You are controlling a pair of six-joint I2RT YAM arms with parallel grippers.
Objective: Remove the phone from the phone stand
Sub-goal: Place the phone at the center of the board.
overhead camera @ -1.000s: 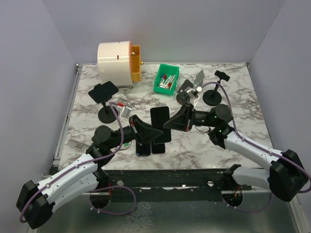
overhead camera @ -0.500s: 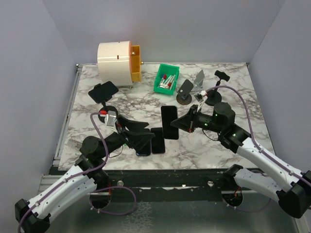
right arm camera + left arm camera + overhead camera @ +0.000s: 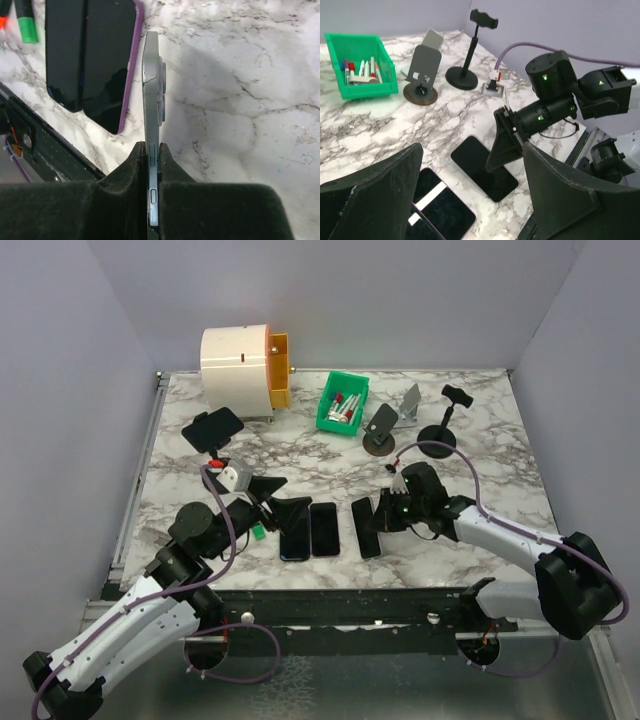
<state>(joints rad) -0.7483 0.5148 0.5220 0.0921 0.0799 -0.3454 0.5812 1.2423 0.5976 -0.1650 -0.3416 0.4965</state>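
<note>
at the near edge of the table [image 3: 490, 455], the right gripper [image 3: 385, 515] pinches one end of the phone [image 3: 366, 528], which is held tilted just beside two other phones [image 3: 323, 528], well apart from the phone stand [image 3: 380, 427]. the left gripper [image 3: 280, 498] hangs wide open near those two.

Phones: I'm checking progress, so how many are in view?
4. Two phones lie side by side near the front edge; a third phone is gripped by the right gripper beside them; a fourth phone sits on the left stand. None seems hidden.
</note>
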